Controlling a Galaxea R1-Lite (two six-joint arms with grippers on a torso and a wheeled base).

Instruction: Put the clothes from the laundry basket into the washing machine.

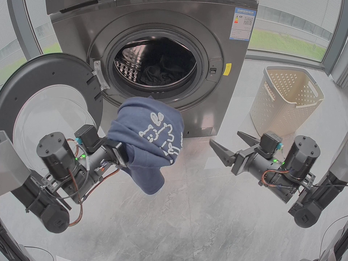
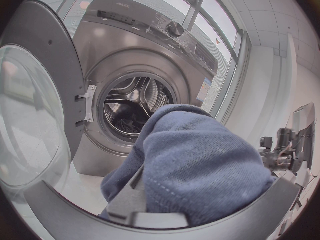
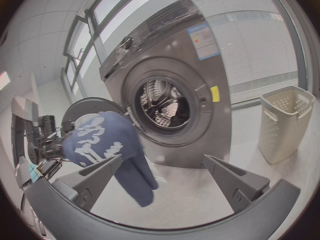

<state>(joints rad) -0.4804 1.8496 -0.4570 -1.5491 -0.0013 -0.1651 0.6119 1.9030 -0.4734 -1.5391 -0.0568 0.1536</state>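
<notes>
A navy blue garment [image 1: 150, 138] with white print hangs from my left gripper [image 1: 125, 156], which is shut on it just in front of and below the washing machine's open drum [image 1: 156, 64]. The same garment [image 2: 196, 164] drapes over one finger [image 2: 128, 197] in the left wrist view, and shows as a hanging bundle [image 3: 106, 144] in the right wrist view. Dark clothes [image 1: 165, 67] lie inside the drum. My right gripper [image 1: 230, 145] hangs open and empty over the floor to the right, fingers [image 3: 100, 174] spread wide. The cream laundry basket [image 1: 286, 98] stands right of the machine.
The round machine door [image 1: 47, 91] is swung fully open to the left, close behind my left arm. Grey tiled floor [image 1: 188, 214] lies in front of the machine. Large windows stand behind the machine and basket.
</notes>
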